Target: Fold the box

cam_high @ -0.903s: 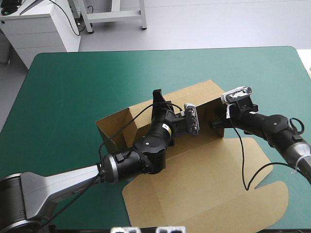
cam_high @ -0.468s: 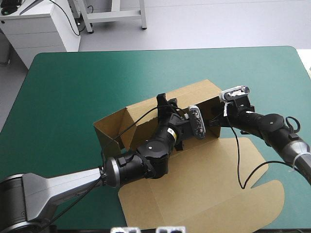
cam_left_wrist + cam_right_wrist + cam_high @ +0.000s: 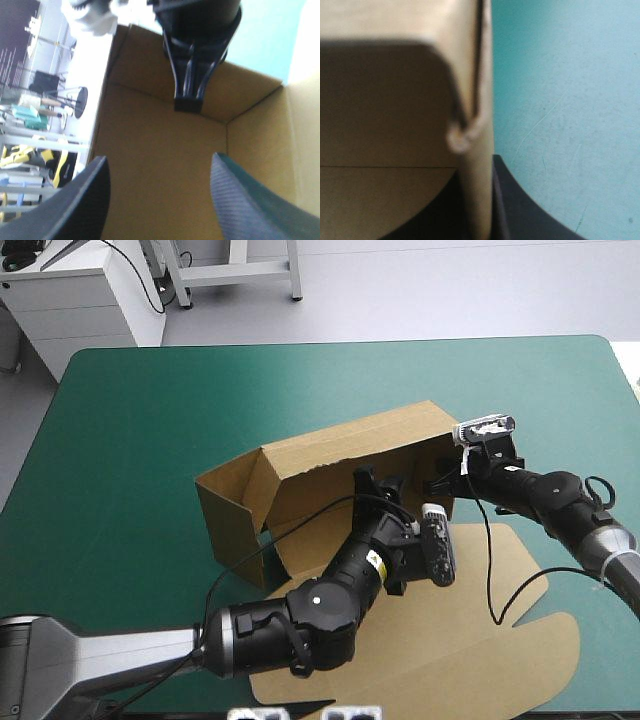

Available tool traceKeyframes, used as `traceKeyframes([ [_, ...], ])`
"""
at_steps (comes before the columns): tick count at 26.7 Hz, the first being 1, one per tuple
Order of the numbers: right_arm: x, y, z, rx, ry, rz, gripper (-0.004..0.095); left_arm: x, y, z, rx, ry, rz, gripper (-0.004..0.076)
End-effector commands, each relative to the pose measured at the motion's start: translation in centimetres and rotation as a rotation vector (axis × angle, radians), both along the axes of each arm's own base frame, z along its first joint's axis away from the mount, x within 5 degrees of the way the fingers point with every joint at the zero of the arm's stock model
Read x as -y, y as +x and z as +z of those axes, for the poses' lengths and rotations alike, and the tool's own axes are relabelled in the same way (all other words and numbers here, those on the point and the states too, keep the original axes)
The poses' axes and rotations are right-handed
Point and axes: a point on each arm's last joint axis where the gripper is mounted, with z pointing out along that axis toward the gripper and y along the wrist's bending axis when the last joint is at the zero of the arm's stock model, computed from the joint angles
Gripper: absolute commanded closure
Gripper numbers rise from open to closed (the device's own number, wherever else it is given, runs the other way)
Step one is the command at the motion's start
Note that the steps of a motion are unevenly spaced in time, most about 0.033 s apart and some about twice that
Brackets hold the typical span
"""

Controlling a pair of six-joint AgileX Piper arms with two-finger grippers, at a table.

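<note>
Your right gripper (image 3: 438,487) is clamped almost closed on the box (image 3: 330,455). In its wrist view the right end wall (image 3: 447,455) runs edge-on between the black fingers. I'd say that pinch is there to keep the wall standing while the other arm works.

Your left gripper (image 3: 159,160) hangs over the inside of the tray, fingers spread wide with nothing in them. It looks along the floor toward the right end, drawing back out of the box toward the near side.

The box sits around the middle of the teal-green table (image 3: 150,410), set at a slant with its left end nearer you and its right end farther off. The far wall and the left end wall are up. The left arm covers much of the near side, so you can't read that part. The lid (image 3: 450,630) lies flat on the cover toward the near right, with its rounded tabs outermost. The board is plain brown with crisp creases, and the far wall's top edge looks slightly ragged.
</note>
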Motion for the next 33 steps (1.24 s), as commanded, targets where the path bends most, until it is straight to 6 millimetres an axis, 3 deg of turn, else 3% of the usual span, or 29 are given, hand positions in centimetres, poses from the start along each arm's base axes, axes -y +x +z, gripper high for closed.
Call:
traceKeyframes([
  [1, -0.4, 0.0, -0.1, -0.035, 0.034, 0.012, 0.0908, -1.1, -2.3, 4.4, 0.083, -0.116, -0.079, 0.0357],
  [5, -0.4, -0.1, -0.2, -0.039, 0.031, 0.013, 0.0908, -1.9, -3.3, 5.7, 0.088, -0.155, -0.083, 0.0457],
  [7, -0.4, -0.1, -0.2, -0.043, 0.028, 0.018, 0.0908, -2.5, -3.2, 6.2, 0.093, -0.183, -0.049, 0.0542],
  [10, -0.5, -0.2, -0.3, -0.056, 0.032, 0.021, 0.0908, -3.6, -2.8, 7.4, 0.129, -0.200, 0.009, 0.0731],
  [16, -0.6, -0.7, -0.1, -0.090, 0.040, 0.047, 0.0908, -6.8, -0.2, 11.4, 0.192, -0.308, 0.125, 0.0727],
  [19, -0.6, -1.4, 0.7, -0.086, 0.046, 0.050, 0.0907, -9.7, 2.0, 13.7, 0.192, -0.392, 0.234, 0.0727],
  [23, -0.4, -2.7, 2.7, -0.056, 0.063, 0.034, 0.0907, -14.9, 4.8, 16.3, 0.181, -0.507, 0.416, 0.0732],
  [29, 0.1, -3.7, 7.0, -0.143, 0.013, 0.019, 0.0907, -23.0, 7.1, 17.7, 0.144, -0.659, 0.687, 0.0732],
  [33, -0.2, -1.9, 10.5, -0.260, -0.017, 0.029, 0.0908, -26.9, 8.5, 17.0, 0.067, -0.718, 0.843, 0.0732],
])
